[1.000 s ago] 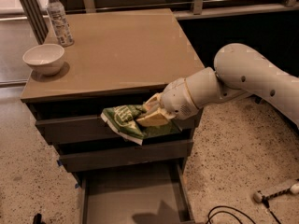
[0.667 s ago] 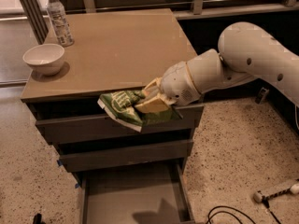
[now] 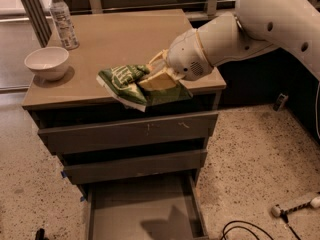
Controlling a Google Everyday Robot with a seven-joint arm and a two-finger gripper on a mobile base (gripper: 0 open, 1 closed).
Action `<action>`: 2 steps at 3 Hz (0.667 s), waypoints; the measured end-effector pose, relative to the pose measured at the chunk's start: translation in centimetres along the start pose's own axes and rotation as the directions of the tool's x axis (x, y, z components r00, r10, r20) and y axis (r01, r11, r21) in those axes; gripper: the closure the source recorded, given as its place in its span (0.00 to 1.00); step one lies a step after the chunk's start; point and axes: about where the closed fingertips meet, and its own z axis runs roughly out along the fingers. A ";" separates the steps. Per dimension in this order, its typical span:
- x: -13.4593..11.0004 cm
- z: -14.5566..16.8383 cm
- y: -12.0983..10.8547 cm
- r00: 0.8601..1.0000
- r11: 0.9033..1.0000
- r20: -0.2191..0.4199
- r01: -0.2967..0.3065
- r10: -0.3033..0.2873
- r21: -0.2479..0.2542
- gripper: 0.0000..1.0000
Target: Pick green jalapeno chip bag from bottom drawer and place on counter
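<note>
My gripper is shut on the green jalapeno chip bag and holds it in the air at the front edge of the counter, slightly above it. The bag is crumpled, with white lettering, and hangs to the left of my fingers. The bottom drawer is pulled open below, and its grey floor shows only a shadow. My white arm reaches in from the upper right.
A white bowl sits at the counter's left edge and a clear water bottle stands behind it. Two closed drawers sit above the open one. A cable and a white tool lie on the speckled floor at the right.
My gripper has risen with the bag from in front of the top drawer up to the counter's front edge. The arm has lifted with it.
</note>
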 end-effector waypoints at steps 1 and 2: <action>0.9 0.7 -3.0 1.000 1.000 -0.021 -0.005 0.005 0.023 1.00; 2.6 1.8 -8.0 0.999 0.998 -0.034 -0.027 0.029 0.052 1.00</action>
